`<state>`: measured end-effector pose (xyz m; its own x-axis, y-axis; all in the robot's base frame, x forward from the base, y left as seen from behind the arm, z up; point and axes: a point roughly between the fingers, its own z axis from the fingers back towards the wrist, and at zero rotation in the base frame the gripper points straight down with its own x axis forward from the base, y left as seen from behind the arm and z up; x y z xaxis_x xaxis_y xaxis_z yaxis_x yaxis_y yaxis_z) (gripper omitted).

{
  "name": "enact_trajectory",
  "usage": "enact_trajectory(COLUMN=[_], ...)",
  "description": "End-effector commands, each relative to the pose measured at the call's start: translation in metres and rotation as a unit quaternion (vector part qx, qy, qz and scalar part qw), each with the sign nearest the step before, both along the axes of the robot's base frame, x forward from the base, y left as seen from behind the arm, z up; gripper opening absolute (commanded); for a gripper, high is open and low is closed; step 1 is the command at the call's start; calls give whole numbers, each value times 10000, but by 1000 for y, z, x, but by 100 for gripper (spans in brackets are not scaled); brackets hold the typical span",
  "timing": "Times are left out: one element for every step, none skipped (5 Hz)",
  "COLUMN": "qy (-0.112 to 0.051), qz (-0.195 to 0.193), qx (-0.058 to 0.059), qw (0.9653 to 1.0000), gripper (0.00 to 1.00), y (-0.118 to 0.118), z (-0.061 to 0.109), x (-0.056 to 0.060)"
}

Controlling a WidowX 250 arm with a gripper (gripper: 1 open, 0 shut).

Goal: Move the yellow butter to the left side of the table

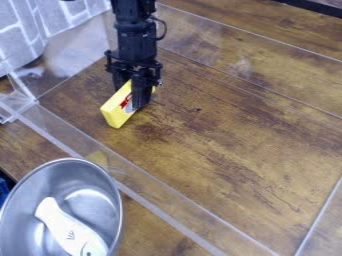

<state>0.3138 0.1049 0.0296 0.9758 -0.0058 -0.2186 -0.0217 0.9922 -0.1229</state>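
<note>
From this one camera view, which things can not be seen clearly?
- Yellow butter: its upper end is hidden behind the gripper; how the jaws sit on it cannot be told.
- Metal bowl: cut off by the bottom-left edge.
- White object in the bowl: too blurred to identify.
</note>
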Motion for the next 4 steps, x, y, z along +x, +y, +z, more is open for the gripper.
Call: enact_trajectory(qy=[-308,-308,-312,-338], qz=[97,119,141,184], qx=[83,64,43,-4], qw=[9994,9994,9994,9993], gripper=[0,0,0,0], y=[9,11,13,19], z=[16,13,9,3], x=[2,1,-1,-3])
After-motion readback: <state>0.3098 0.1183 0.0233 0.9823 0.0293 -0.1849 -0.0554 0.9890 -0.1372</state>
